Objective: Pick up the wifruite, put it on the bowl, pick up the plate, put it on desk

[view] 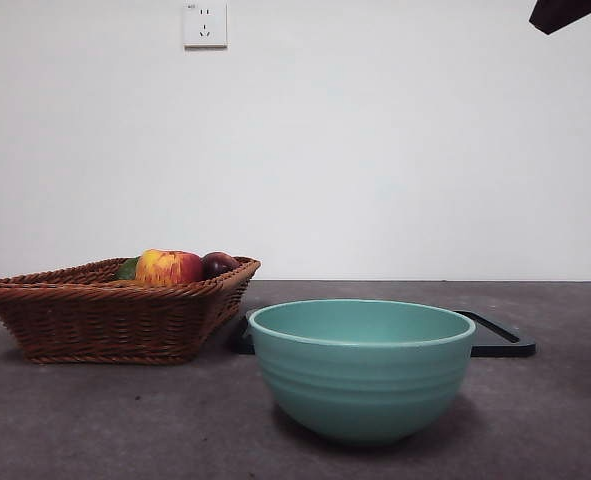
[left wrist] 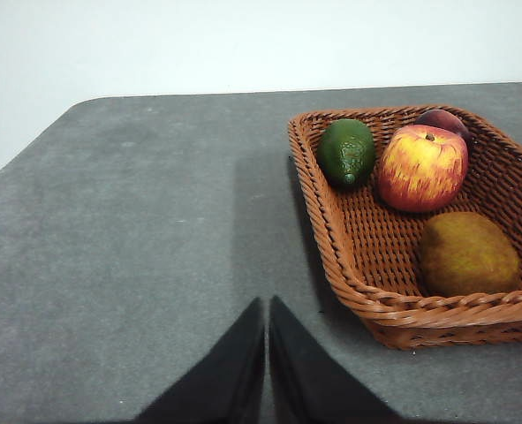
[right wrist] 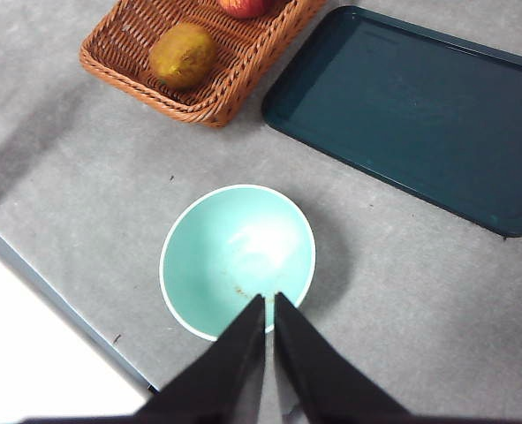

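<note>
The wifruite (left wrist: 469, 254), a fuzzy brown oval, lies in a wicker basket (left wrist: 342, 256); the right wrist view also shows the wifruite (right wrist: 182, 55), and the front view hides it behind the basket wall. The teal bowl (view: 361, 370) stands empty on the desk (view: 125, 420) in front. My left gripper (left wrist: 267, 302) is shut and empty over bare desk, beside the basket. My right gripper (right wrist: 269, 299) is shut and empty, high above the bowl (right wrist: 237, 261). The plate is the dark rectangular tray behind the bowl.
The basket (view: 105, 315) also holds a red-yellow apple (left wrist: 421, 168), a dark purple fruit (left wrist: 442, 119) and a green fruit (left wrist: 347, 152). The plate lies behind the bowl. An arm's black tip (view: 565, 12) shows at the top right.
</note>
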`<state>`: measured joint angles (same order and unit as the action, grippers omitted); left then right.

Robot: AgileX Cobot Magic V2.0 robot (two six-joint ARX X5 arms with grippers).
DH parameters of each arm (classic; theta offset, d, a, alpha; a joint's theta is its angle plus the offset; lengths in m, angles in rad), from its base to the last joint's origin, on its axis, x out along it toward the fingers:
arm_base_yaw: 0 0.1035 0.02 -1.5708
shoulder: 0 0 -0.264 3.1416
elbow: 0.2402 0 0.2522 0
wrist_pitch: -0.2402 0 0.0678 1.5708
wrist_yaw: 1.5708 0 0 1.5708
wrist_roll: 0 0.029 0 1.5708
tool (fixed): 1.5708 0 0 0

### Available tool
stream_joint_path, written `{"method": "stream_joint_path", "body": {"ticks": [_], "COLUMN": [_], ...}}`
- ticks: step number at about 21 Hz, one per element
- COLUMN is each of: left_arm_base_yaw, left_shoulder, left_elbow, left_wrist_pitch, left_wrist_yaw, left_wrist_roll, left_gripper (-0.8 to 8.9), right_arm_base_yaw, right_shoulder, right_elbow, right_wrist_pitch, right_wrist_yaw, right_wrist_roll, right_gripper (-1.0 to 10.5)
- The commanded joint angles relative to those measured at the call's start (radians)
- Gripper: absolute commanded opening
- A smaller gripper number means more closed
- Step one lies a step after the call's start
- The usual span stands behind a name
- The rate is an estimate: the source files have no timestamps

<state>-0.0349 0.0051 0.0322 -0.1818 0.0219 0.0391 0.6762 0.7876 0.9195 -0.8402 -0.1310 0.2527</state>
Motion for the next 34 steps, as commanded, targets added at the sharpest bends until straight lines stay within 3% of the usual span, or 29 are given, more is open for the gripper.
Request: {"method": "stream_joint_path", "body": {"ticks": [1, 18, 21, 24, 28, 31, 34], "left_arm_base_yaw": [0.002, 0.002, 0.002, 0.002, 0.002, 0.002, 0.002], "left_shoulder": [-0.002, -0.002, -0.002, -0.002, -0.002, -0.002, -0.002], "left_elbow": [-0.021, -0.021, -0.021, -0.021, -0.021, -0.021, -0.021], "left_wrist_pitch": [-0.007, -0.007, -0.006, -0.006, -0.006, -0.006, -0.006], "left_wrist_yaw": [-0.004, -0.004, -0.004, -0.004, -0.004, -0.004, -0.004], "left_wrist_roll": [-0.002, -0.002, -0.002, -0.002, -0.002, -0.002, -0.002], "left_gripper": [0.07, 0.07, 0.07, 0.07, 0.07, 0.07, 0.07], "right_arm_base_yaw": [0.009, -0.009, -0.1, -0.25, -0.463, -0.586, -0.644], "right_shoulder": [0.007, -0.003, -0.05, -0.15, -0.34, -0.504, -0.623], "right_elbow": [0.018, 0.018, -0.001, -0.082, -0.28, -0.47, -0.625], "right_wrist_pitch": [0.01, 0.016, 0.095, 0.226, 0.389, 0.518, 0.612], "right_wrist_yaw": [0.001, 0.022, 0.08, 0.08, 0.08, 0.08, 0.08], "right_wrist_roll": [0.009, -0.008, -0.05, -0.089, -0.188, -0.201, -0.201], "right_gripper": [0.1, 0.1, 0.1, 0.1, 0.1, 0.1, 0.1]}}
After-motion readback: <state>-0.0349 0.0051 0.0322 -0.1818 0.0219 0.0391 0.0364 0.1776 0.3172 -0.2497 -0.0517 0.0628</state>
